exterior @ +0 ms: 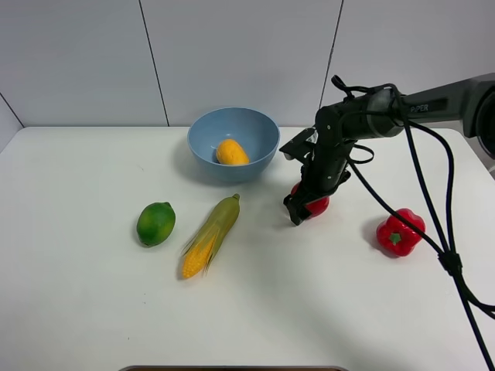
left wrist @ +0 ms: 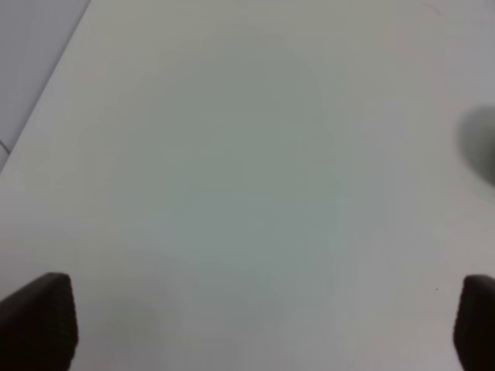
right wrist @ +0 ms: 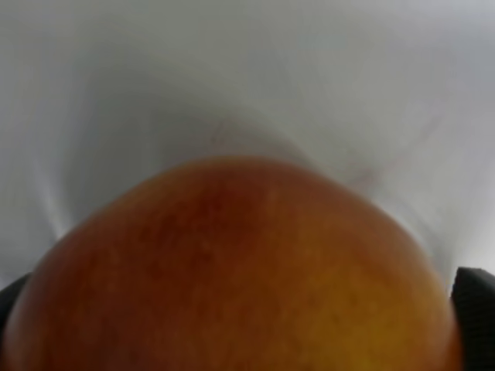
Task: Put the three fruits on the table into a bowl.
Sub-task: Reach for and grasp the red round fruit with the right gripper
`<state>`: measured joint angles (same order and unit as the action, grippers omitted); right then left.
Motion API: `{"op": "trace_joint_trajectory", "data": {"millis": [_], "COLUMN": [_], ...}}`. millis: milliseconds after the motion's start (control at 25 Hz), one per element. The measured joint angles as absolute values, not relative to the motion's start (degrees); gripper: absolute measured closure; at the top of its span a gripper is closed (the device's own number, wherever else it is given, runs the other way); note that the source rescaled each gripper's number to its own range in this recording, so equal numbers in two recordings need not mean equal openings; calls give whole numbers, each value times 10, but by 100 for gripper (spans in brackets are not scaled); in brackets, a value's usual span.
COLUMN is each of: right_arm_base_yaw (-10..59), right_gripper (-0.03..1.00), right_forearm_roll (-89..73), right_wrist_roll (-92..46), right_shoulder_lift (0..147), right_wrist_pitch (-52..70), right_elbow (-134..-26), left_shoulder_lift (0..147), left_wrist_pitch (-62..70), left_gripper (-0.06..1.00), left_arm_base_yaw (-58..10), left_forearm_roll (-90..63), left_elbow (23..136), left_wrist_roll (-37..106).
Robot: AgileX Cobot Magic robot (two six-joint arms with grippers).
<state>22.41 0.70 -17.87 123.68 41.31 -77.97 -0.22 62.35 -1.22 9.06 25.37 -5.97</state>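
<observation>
Our right gripper (exterior: 304, 209) astride apple (exterior: 319, 205), 4 o'clock from bowl (exterior: 203, 158), for lifting; clenched or not, cannot tell.

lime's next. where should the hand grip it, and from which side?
Straight down from above, closing across the lime's widest middle. It is nearly round and sits free on the table, so any finger axis works; the corn lies apart on its right in the high view. It is on the left arm's side, and the left hand is open.
</observation>
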Motion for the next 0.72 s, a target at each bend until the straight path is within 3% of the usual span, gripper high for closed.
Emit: {"op": "trace_joint_trajectory", "data": {"millis": [440,520,560,600,720], "right_arm_base_yaw": [220,220,220,220,220], "right_gripper": [0,21,49,63,63], "right_forearm_roll": [7,7,7,7,7], "right_wrist_roll": [-183,-189,-190,-190,-194], "right_shoulder_lift": [1242,1242,1242,1242,1242], "right_wrist_pitch": [413,413,413,413,411], "right_elbow": [-780,-780,-780,-780,-780], "left_shoulder_lift": [-2,-2,-2,-2,-2], "left_wrist_pitch": [623,623,623,623,623], "left_gripper": [-6,-6,-6,-6,-6], "left_arm_base_yaw": [-12,-12,-12,-12,-12], "left_forearm_roll": [91,91,91,91,91], "left_elbow": [254,254,254,254,254], "left_wrist_roll": [-60,-60,-60,-60,-60]}}
